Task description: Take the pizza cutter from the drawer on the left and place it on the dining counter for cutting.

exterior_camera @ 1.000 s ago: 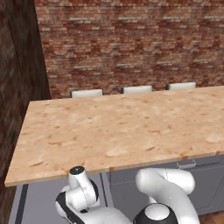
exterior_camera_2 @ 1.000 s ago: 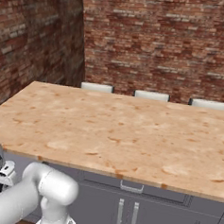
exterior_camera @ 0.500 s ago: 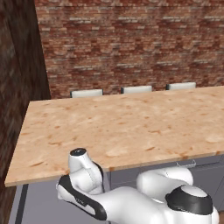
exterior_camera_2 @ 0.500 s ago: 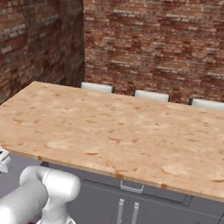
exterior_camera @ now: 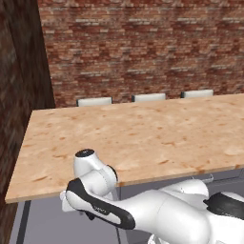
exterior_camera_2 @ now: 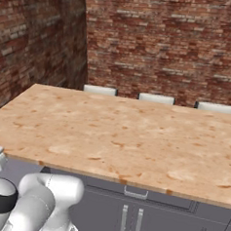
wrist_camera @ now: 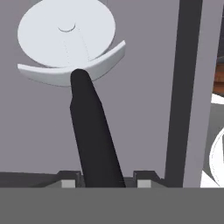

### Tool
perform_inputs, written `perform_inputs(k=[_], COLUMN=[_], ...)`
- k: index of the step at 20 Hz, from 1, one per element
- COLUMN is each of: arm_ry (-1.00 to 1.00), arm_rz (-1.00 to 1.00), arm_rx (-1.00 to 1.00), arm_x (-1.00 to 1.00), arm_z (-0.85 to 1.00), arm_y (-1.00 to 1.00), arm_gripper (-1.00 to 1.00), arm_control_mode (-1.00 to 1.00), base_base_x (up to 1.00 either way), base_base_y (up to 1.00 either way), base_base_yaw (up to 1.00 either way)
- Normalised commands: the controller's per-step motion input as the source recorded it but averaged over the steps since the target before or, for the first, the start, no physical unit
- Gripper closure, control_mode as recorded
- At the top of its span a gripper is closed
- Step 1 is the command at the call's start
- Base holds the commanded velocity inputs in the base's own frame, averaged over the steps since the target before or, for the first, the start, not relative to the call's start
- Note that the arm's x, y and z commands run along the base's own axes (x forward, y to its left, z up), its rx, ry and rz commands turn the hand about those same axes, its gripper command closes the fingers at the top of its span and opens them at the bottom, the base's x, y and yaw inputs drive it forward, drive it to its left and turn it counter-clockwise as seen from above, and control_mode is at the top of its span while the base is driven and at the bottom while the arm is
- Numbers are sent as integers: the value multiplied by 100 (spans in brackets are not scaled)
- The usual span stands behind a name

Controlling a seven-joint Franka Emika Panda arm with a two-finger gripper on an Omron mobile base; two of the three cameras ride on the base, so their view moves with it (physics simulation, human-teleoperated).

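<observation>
Since the earlier frames the arm has risen, wrist now up at the front edge of the desk [exterior_camera: 143,133]. Hand view: pizza cutter [wrist_camera: 83,100] is held by the gripper, lifted above the grey floor of the drawer [wrist_camera: 144,87], under the desk's left end. Black handle runs straight between the two fingers [wrist_camera: 68,183], butt end at the gripper [wrist_camera: 103,183], pale wheel pointing away, toward the view's top. Long axis lines up with the hand's look direction, slightly tilted. Fingers sit on either side of the handle, gripping it. Likely next: keep lifting the cutter, then carry it over the desk.
</observation>
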Motion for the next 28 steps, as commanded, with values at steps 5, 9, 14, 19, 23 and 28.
perform_inputs(k=[5, 9, 14, 19, 23, 28], arm_ry=[0, 0, 0, 0, -4, -15], arm_rz=[0, 0, 0, 0, 0, 0], arm_rx=[-1, 1, 1, 6, 15, 5], arm_x=[-45, -61, -39, -2, 39, 42], arm_z=[0, 63, 100, 100, 100, 74], arm_y=[11, 0, 0, -13, -57, -62], arm_gripper=[100, 100, 100, 100, 100, 100], arm_control_mode=[-100, -100, -100, -100, -100, -100], base_base_x=[0, 0, 0, 0, 0, 0], base_base_y=[0, 0, 0, 0, 0, 0], base_base_yaw=[0, 0, 0, 0, 0, 0])
